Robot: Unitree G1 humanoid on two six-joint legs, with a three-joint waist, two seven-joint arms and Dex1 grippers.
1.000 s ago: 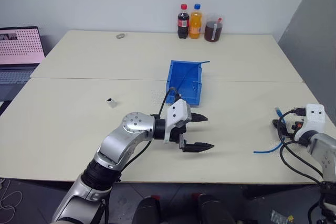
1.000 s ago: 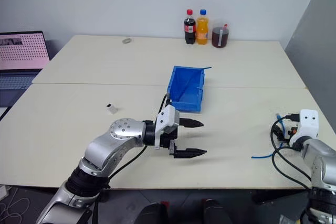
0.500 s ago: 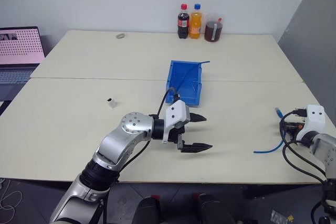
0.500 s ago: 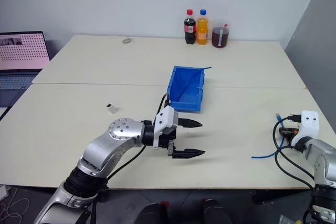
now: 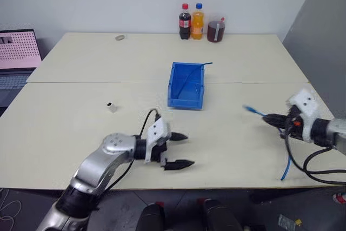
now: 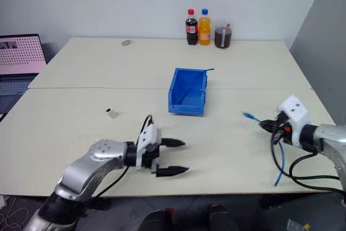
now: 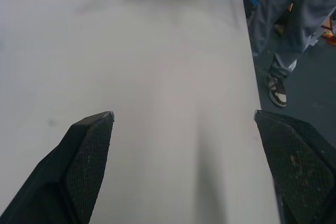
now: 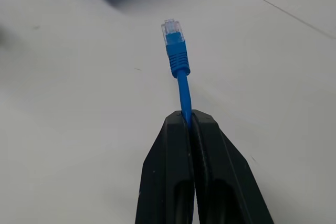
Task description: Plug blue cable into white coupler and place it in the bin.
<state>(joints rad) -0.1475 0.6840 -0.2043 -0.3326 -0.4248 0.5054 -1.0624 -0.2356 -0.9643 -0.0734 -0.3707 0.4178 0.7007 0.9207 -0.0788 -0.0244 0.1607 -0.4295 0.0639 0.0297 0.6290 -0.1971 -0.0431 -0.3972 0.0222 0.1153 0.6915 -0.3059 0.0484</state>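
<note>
Where the right gripper (image 8: 185,115) pinches its two black fingers (image 8: 170,145) together, the blue cable (image 8: 181,85) comes out from between them, caught a short way behind the plug, so the clear plug end pokes forward into the air above the worktop (image 5: 81,96). In the head views the plug tip points toward the middle of the worktop while the rest of the cord droops from the gripper and ends just short of the worktop's front edge. The cord looks thin, light and floppy; I would judge the short stub ahead of the fingers stiff enough to aim, but the slack behind will swing and may drag. That grip close to the plug seems the right place to hold it.

The left gripper (image 5: 177,150) hovers low near the front edge with its fingers (image 7: 89,150) spread wide and nothing between them. The white coupler (image 5: 111,106) sits alone on the worktop, well apart from both grippers, beyond the left arm. It is tiny, boxy and probably light and easy to knock; it would want holding by its side walls, socket left clear. The bin (image 5: 186,85) stands mid-worktop, a blue strand rising at its far corner.
</note>
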